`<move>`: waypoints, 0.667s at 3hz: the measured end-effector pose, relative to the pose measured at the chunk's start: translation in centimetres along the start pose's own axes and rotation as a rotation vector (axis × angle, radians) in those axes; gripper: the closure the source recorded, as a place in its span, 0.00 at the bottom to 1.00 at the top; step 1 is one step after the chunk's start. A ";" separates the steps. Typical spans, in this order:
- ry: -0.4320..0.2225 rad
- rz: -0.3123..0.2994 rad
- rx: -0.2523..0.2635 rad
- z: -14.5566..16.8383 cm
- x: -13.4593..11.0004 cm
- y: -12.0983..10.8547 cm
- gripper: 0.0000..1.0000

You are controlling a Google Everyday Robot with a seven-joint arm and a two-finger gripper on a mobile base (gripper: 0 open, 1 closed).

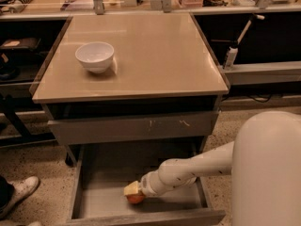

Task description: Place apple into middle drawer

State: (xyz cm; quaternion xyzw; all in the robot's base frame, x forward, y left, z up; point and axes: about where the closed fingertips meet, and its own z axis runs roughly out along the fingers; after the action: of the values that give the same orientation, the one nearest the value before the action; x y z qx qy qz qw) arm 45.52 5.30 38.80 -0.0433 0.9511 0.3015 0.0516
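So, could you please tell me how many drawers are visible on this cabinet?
2. A closed drawer with a scratched front sits under the tabletop; the middle drawer below it is pulled open, with the claw at the apple inside. Others may be hidden.

The gripper is seen low inside the middle drawer, near its front edge, with the apple pressed just beneath it. Left of the gripper, bare drawer floor is left open right up to the side wall. Behind it, more free floor is found, though that stretch is roofed by the scratched drawer front and the tabletop. Straight up from the gripper, nothing is met. To its right, the room is taken by the arm and the drawer's right wall.
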 end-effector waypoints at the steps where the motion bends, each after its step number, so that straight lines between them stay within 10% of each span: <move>1: 0.000 0.000 0.000 0.0 0.0 0.0 0.11; 2: 0.000 0.000 0.000 0.0 0.0 0.0 0.00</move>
State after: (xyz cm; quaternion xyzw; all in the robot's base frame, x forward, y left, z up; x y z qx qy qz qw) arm 45.52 5.30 38.79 -0.0433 0.9511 0.3016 0.0515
